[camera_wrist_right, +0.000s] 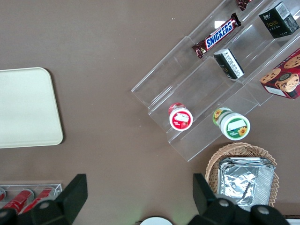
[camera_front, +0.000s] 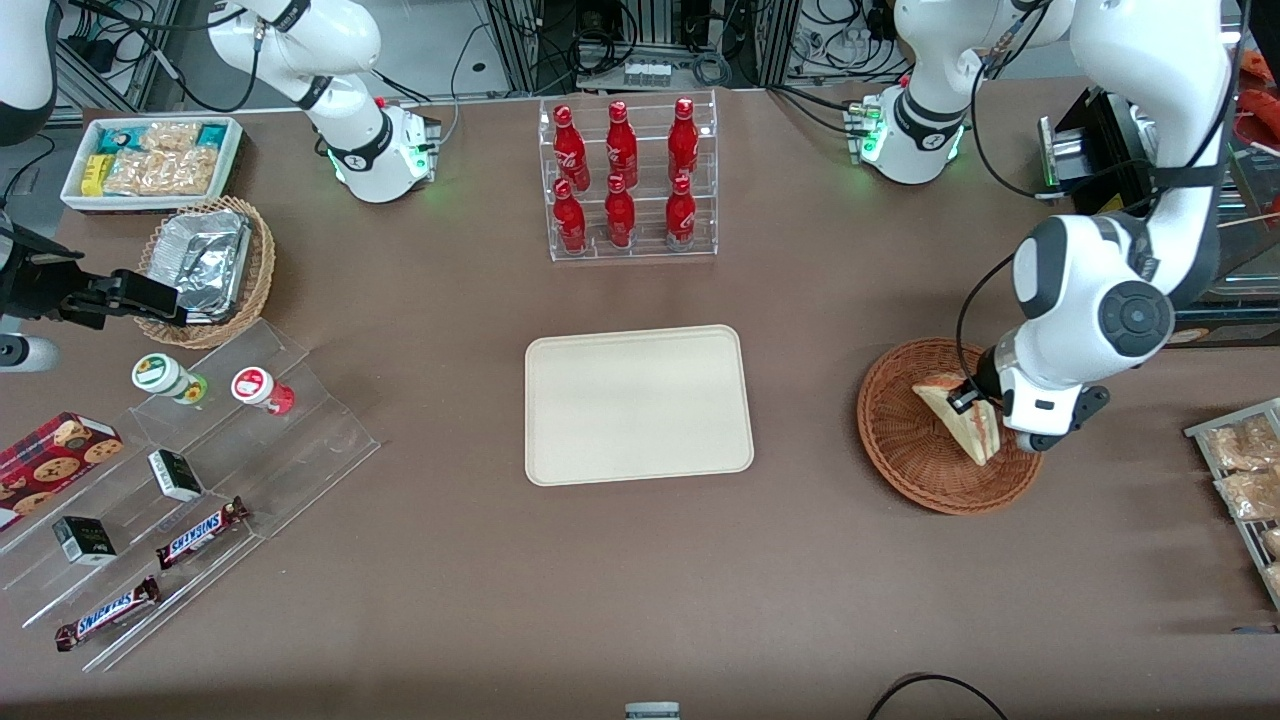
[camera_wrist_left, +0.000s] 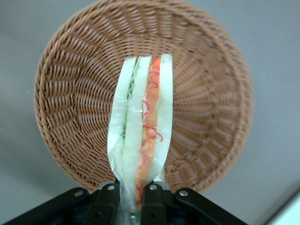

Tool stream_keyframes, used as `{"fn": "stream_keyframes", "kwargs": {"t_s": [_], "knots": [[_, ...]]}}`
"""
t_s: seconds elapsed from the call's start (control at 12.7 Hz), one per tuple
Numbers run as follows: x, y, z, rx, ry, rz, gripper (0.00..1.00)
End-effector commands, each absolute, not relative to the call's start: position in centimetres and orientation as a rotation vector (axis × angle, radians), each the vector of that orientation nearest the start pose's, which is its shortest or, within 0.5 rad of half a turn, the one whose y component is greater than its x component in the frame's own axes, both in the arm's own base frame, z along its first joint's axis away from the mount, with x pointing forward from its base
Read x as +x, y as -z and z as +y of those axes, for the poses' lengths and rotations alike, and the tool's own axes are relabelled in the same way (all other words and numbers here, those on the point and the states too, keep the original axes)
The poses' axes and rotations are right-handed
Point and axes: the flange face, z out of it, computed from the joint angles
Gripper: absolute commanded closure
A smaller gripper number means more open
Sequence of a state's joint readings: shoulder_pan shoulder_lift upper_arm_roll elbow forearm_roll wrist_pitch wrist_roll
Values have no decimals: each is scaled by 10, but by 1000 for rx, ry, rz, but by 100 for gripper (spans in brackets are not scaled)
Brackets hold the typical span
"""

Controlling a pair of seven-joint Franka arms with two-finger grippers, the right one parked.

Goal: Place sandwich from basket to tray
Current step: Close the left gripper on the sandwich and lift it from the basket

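The sandwich (camera_front: 962, 418) is a wrapped triangular wedge with red and green filling, held above the round reddish-brown wicker basket (camera_front: 905, 440). My gripper (camera_front: 972, 396) is shut on one end of it, over the basket near the working arm's end of the table. In the left wrist view the sandwich (camera_wrist_left: 143, 126) hangs edge-on between the black fingers (camera_wrist_left: 108, 199), with the basket (camera_wrist_left: 70, 93) below and nothing else in it. The cream rectangular tray (camera_front: 638, 405) lies flat at the table's middle, bare, well away from the basket toward the parked arm's end.
A clear rack of red bottles (camera_front: 625, 180) stands farther from the camera than the tray. A clear stepped stand with snack bars and cups (camera_front: 190, 480), a tan basket with foil container (camera_front: 205, 265) and a white snack bin (camera_front: 150, 160) lie toward the parked arm's end. Packets on a rack (camera_front: 1245, 480) sit at the working arm's table edge.
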State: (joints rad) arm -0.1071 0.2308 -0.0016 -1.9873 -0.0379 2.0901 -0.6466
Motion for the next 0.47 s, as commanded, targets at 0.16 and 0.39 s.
{"fn": "stream_keyframes", "kwargs": {"t_s": [0.16, 0.39], "knots": [[590, -370, -126, -3061, -200, -567, 100], [578, -373, -194, -3092, -186, -367, 100]]}}
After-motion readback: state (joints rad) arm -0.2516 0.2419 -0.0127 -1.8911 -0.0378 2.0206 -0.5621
